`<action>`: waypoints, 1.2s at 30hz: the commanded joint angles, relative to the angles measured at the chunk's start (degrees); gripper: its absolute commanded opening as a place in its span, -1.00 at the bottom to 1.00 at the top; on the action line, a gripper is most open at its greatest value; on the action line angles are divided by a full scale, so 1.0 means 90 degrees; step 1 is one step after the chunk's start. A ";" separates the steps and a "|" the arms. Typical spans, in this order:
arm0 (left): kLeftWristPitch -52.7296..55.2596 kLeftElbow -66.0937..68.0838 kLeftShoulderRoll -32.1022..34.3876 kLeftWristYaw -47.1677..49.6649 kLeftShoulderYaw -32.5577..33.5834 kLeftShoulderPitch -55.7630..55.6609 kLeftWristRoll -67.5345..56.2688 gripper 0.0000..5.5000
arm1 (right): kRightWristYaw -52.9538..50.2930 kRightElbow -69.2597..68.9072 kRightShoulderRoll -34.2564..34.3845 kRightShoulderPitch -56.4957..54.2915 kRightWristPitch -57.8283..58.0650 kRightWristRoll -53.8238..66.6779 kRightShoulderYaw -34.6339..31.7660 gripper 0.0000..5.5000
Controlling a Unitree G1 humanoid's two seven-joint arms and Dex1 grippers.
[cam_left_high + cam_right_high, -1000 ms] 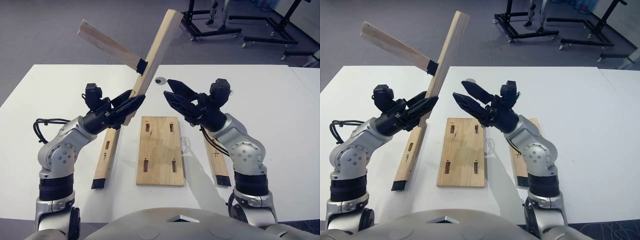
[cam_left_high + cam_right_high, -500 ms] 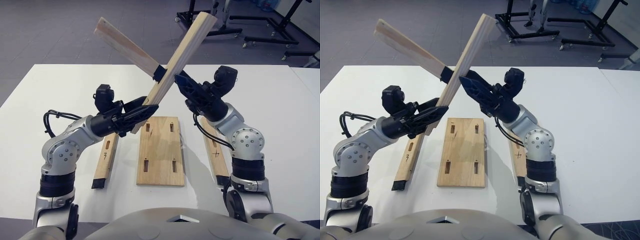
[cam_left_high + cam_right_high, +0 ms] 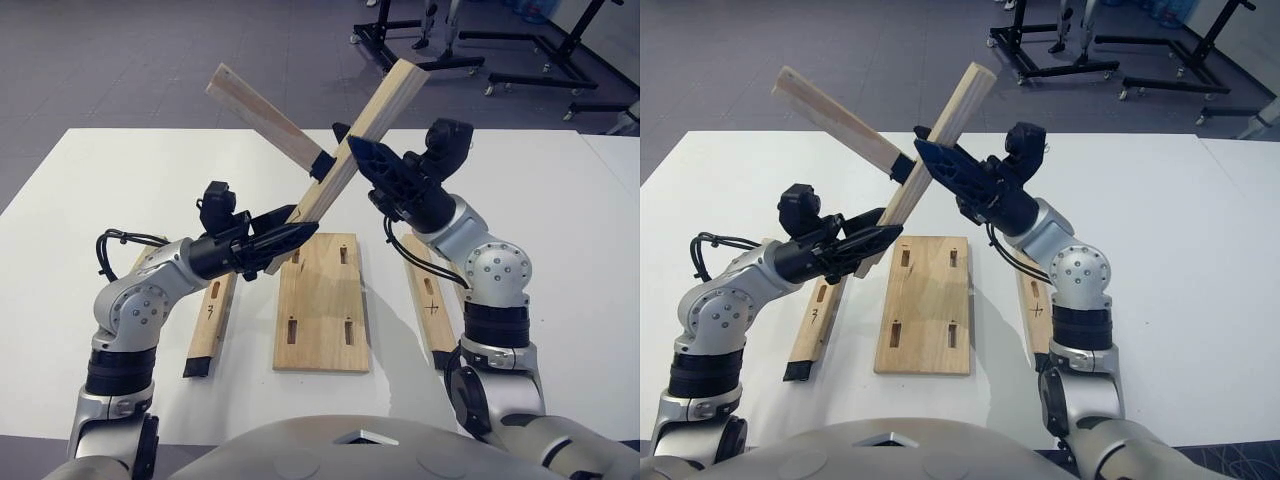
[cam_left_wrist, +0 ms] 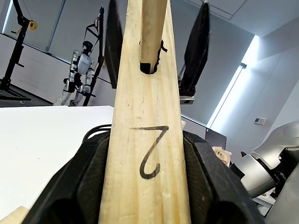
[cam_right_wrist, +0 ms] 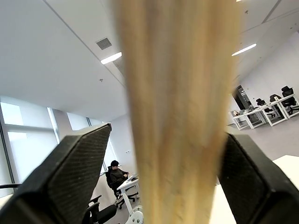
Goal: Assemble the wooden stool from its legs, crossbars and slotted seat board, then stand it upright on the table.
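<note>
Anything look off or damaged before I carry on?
Nothing stands out. The leg marked 2 is tilted in the left gripper with a crossbar seated in its slot; the seat board and two more legs lie flat on the table, none visibly damaged.

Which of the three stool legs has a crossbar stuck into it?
The leg marked 2, held up in the left gripper, crossbar in its slot; the other two lie flat either side of the seat board.
</note>
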 commanded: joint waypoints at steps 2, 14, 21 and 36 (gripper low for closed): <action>-0.0104 0.0032 -0.0040 -0.0055 -0.0025 0.0026 0.0088 -0.26 | 0.0072 0.0000 -0.0032 -0.0100 0.0083 -0.0022 0.0038 0.11; -0.0406 -0.0129 -0.0094 -0.0226 -0.0165 0.0324 0.0341 -0.26 | 0.0532 -0.0162 0.0063 0.0156 -0.0382 -0.0387 0.0086 -0.25; -0.0422 -0.0032 -0.0209 0.0311 -0.0082 0.0339 0.0465 0.04 | 0.0952 -0.0190 0.0145 0.0497 -0.0883 -0.0771 0.0200 -0.25; -0.0516 0.0087 -0.0062 0.0853 0.0090 0.1028 0.0933 0.16 | 0.1966 0.1332 -0.1397 -0.0172 -0.2696 -0.3264 0.0101 -0.25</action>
